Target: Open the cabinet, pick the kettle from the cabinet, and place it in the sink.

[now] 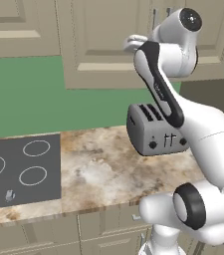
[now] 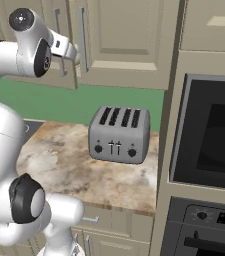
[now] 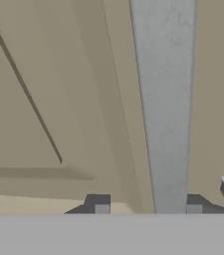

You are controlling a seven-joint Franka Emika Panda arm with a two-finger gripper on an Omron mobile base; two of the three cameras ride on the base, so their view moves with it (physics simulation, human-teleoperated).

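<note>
The cabinet (image 1: 103,45) hangs above the counter with both beige doors closed. My gripper (image 3: 148,206) is up against one of its vertical silver bar handles (image 3: 166,109). The bar runs between the two fingertips (image 3: 193,206), the right one at its edge and the left one a little off it. In the right base view the gripper (image 2: 75,53) sits at the handles (image 2: 82,40) where the two doors meet. The left base view shows the hand (image 1: 131,44) raised in front of the door. The kettle is hidden behind the doors, and the sink is out of view.
A grey four-slot toaster (image 1: 156,132) stands on the marble counter (image 1: 103,174) below the arm. A black cooktop (image 1: 21,169) lies to the left. A built-in oven column (image 2: 209,130) rises at the right, close to the cabinet's right door.
</note>
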